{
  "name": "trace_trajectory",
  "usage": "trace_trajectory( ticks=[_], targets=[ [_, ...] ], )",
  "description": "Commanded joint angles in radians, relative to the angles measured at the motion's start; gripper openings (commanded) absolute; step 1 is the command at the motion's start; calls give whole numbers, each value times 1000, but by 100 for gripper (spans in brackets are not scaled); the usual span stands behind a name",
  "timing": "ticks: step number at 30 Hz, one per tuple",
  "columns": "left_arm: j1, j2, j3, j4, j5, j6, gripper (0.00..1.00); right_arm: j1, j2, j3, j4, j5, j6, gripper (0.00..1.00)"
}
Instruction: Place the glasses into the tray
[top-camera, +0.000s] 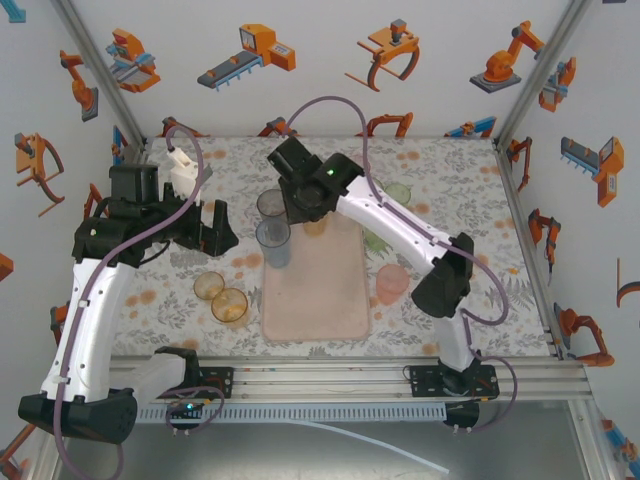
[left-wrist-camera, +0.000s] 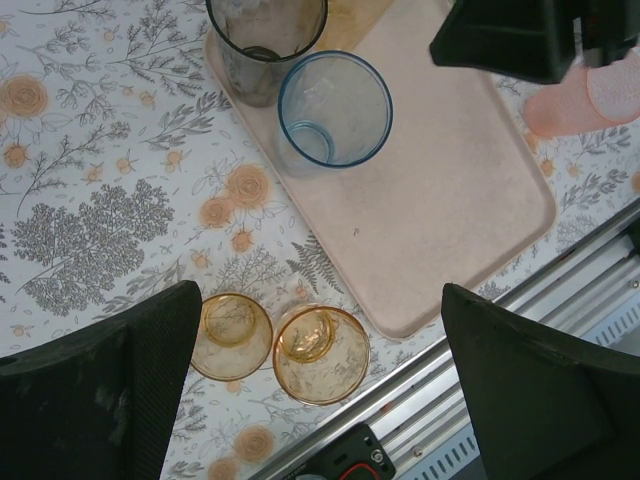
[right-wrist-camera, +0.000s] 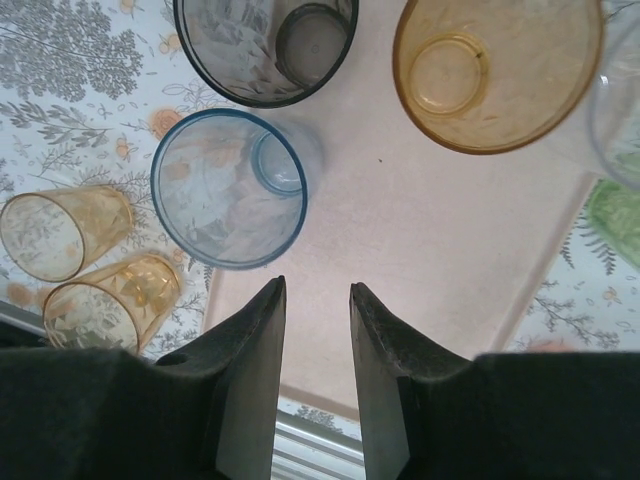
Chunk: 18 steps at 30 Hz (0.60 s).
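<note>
Pale-pink, flat rectangular tray (top-camera: 320, 300) with rounded corners and a low rim lies mid-table on the floral-clothed table (top-camera: 450, 170); its near half is bare. Four glasses stand at its far end: a smoky-grey translucent tumbler (top-camera: 271, 205) in the far left corner; a pale-blue translucent tumbler (top-camera: 274, 243) just beside it toward the near edge; a tray-borne amber tumbler (right-wrist-camera: 497, 70) along the far edge; a clear tumbler beside it.

Right claw (right-wrist-camera: 317, 288) hovers over the tray's far end, by the glasses; its fingers stand a narrow gap apart with nothing between them. Left claw (left-wrist-camera: 322, 295) hangs spread wide and empty above two amber glasses off the tray's near left corner: the outer amber tumbler (top-camera: 209, 287) and the inner amber tumbler (top-camera: 231, 306), apparently upright, touching or nearly so.

Judgement: the step in hand is the right arm's, over the tray; the left arm is idle. For a pick from that pair, take the inner one; put one finger inside the rim and one outside, on the wall facing away from its neighbour; descend plumb; close gently, since thin plastic will likely flex; set it on the bare near half, apart from the right claw.

Count: tray, one. Tumblers in view, at least nine: grey, one; clear, one; pale blue, one; amber, three; pink tumbler (top-camera: 390, 284) off the tray's right edge, one; green tumbler (top-camera: 374, 241) against that edge, one; pale tumbler (top-camera: 398, 191) beyond the far right corner, one, tint uncertain. Four are on the tray and the rest off it.
</note>
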Motion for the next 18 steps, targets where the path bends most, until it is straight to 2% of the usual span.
trace_trajectory(
  ticks=[1,4,8,18],
  targets=[
    [3,0,29,-24,-2,29,97,-8,-96,12,-55,86,-32,34],
    [3,8,33,-37,6,39,97,-18,-157,-4,-99,174,-53,37],
    [3,16,35,-55,25,50,97,-82,-268,-107,-103,199,-53,39],
    [1,26,35,-65,43,56,97,-408,-522,-457,8,57,-34,40]
  ],
)
